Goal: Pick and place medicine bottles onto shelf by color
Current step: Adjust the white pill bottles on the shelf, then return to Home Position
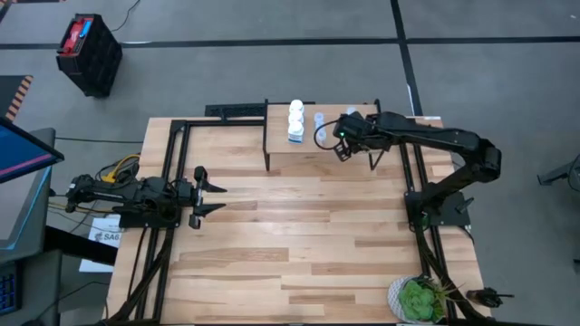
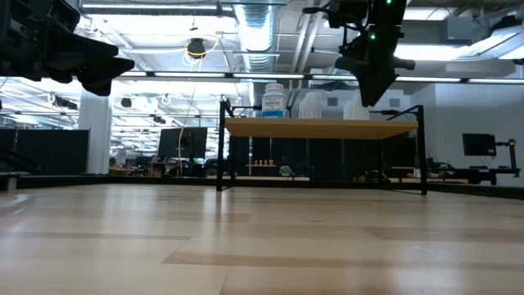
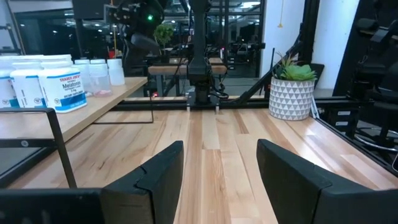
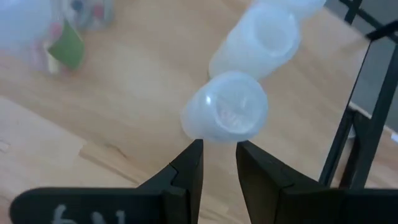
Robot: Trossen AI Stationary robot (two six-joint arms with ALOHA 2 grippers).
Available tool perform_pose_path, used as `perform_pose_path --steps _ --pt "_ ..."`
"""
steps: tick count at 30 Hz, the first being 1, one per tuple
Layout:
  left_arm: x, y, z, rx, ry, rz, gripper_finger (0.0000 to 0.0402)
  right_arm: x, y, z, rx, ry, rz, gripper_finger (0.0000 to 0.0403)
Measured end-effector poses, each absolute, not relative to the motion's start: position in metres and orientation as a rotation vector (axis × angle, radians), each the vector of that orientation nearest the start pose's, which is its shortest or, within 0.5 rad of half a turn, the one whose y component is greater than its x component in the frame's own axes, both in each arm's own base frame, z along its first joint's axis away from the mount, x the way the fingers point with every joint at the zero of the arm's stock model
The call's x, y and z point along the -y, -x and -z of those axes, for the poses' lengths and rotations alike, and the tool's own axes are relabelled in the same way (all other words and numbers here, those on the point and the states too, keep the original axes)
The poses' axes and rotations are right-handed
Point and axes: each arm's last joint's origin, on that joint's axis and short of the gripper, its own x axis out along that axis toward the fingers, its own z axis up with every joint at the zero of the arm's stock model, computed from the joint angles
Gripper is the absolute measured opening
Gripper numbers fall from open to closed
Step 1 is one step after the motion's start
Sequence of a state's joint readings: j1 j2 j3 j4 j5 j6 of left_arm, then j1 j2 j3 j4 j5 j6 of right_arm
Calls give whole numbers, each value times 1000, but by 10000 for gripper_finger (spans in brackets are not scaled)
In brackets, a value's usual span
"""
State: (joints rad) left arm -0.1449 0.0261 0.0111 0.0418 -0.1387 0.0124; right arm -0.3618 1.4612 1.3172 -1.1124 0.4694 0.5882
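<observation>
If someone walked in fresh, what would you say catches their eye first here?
Probably the right claw hanging over the shelf at the table's far edge, its tips just above pale translucent bottles. Next, the white bottles clustered on the shelf, while the left claw waits open over the table.

Potted plant [image 1: 418, 300] at table [image 1: 299, 263] corner; black crate [image 1: 89, 54] on floor.

Round white medicine bottles [image 1: 295, 116]: white, blue labels.
Small see-through bottles [image 4: 227, 115]: pale, milky blue.
Little wooden shelf [image 2: 319, 128]: light wood top, black legs.
Big slatted wooden table [image 1: 299, 235]: light brown stripes.
Plant pot [image 3: 291, 98]: white, grey triangles.
Leafy plant [image 3: 296, 71]: green.
</observation>
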Motion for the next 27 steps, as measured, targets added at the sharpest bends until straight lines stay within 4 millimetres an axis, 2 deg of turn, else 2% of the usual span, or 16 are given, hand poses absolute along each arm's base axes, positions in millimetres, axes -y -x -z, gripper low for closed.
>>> perform_pose_path --steps 6,10,16,23,27 --pt "10 -98 -169 27 -8 6 194 114 -247 -306 -1017 -397 1086 118" --pt "10 -98 -169 27 -8 6 194 110 -243 -310 -1031 -422 1050 118" --pt "10 -98 -170 24 33 -2 194 82 -220 -334 -1020 -425 912 118" --pt "10 -97 -170 -17 33 6 194 43 -188 -368 -840 -427 771 118" --pt "10 -97 -170 -19 44 9 194 22 -174 -381 -762 -404 656 118"
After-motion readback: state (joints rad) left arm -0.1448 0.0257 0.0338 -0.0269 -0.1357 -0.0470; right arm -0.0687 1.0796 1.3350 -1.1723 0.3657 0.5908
